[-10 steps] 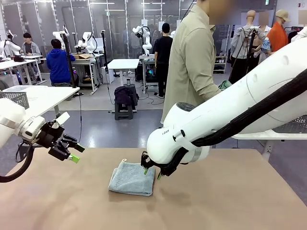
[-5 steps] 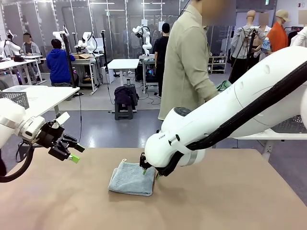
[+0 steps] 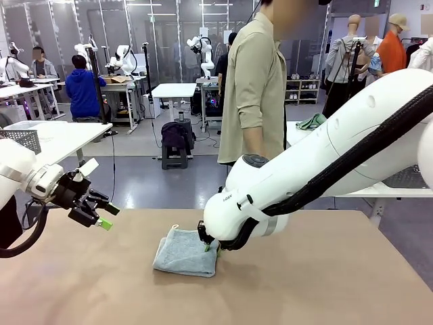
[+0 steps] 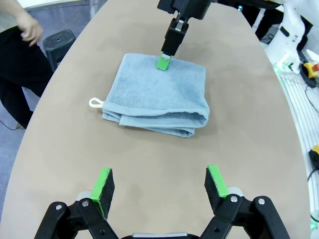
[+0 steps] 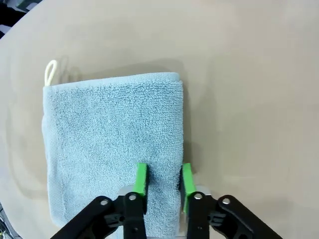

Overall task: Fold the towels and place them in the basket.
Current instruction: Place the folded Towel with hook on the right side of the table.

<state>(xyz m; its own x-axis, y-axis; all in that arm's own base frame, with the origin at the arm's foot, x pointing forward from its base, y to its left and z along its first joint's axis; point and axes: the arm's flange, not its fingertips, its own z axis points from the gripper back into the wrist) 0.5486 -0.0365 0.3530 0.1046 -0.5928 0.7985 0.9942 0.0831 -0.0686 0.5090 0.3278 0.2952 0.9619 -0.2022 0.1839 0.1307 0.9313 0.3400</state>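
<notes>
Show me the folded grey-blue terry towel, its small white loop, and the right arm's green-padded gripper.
folded grey-blue terry towel (image 4: 157, 92), left wrist view, middle of its top face.
white loop (image 4: 91, 102), left wrist view, cord at the towel's corner.
right gripper (image 5: 164, 174), right wrist view, midway between its fingertips.

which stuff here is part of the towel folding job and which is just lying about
Job: grey-blue towel, folded on the table; right gripper closing on its edge; left gripper, open.
Lying about: dark bag on a stool; white table behind it.
</notes>
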